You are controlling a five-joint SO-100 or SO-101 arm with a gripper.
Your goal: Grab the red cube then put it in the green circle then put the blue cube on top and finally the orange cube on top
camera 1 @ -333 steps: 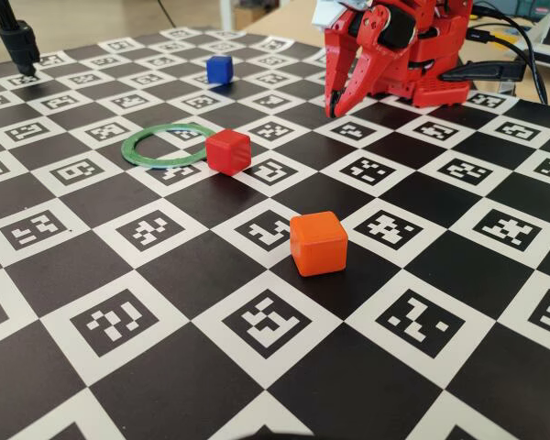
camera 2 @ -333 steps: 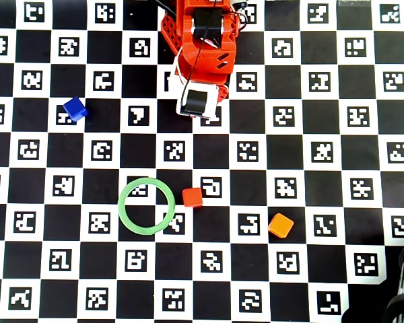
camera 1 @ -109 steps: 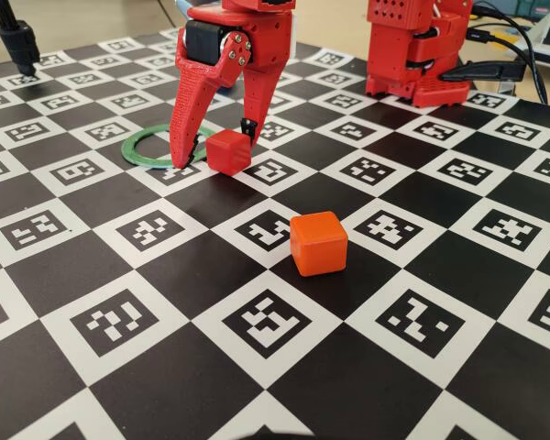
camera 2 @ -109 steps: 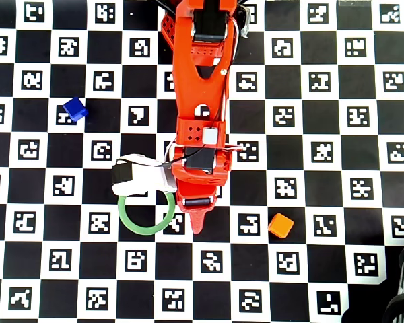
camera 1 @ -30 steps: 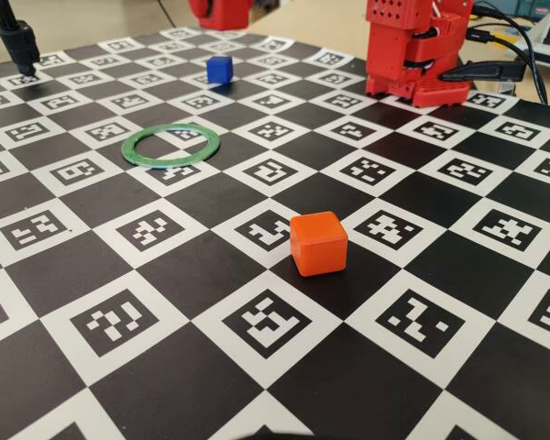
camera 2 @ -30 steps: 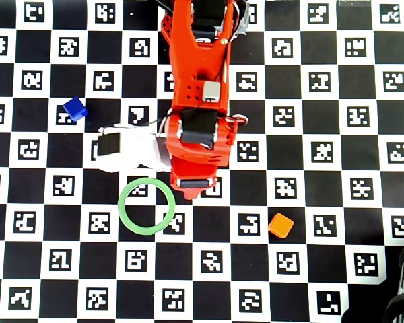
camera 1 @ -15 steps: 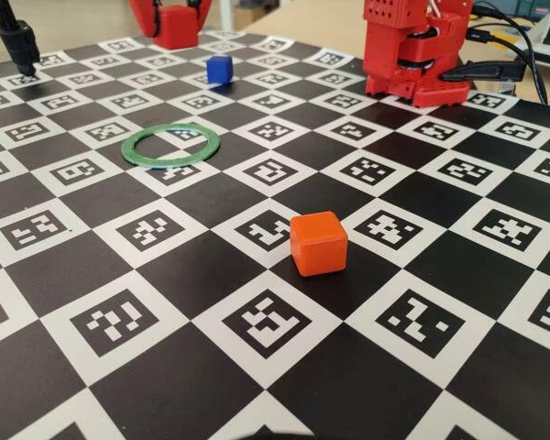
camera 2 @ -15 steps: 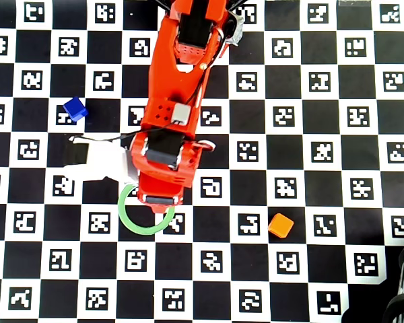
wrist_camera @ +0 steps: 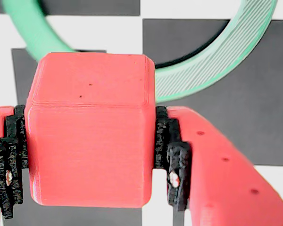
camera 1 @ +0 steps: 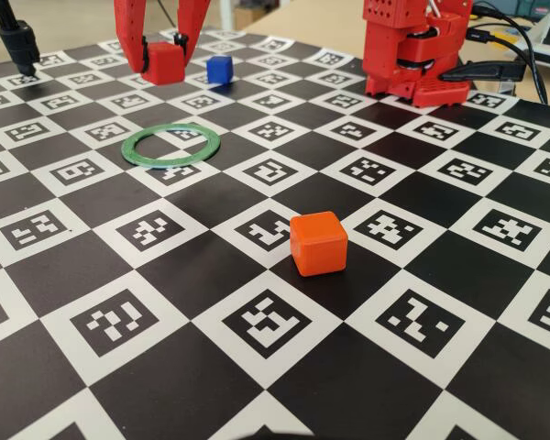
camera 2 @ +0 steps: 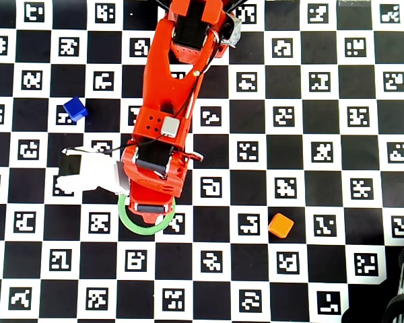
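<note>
My gripper [camera 1: 163, 66] hangs in the air at the back left of the fixed view, shut on the red cube [camera 1: 163, 60]. In the wrist view the red cube [wrist_camera: 92, 136] fills the space between the black finger pads [wrist_camera: 173, 162], held above the green circle [wrist_camera: 212, 56]. On the mat, the green circle [camera 1: 171, 145] lies flat with nothing inside it. The blue cube [camera 1: 219, 69] sits behind it, and the orange cube [camera 1: 318, 243] sits nearer the camera. In the overhead view the arm [camera 2: 161, 134] covers the top of the green circle [camera 2: 145, 227] and hides the red cube.
The arm's red base [camera 1: 412, 55] stands at the back right with cables [camera 1: 509, 50] beside it. A black stand [camera 1: 18, 41] is at the back left corner. The checkerboard mat [camera 1: 119, 321] carries printed markers. The white wrist camera [camera 2: 87, 173] juts out to the left.
The gripper has come lower with the red cube. In the overhead view it has moved further over the green circle. The blue and orange cubes have not moved.
</note>
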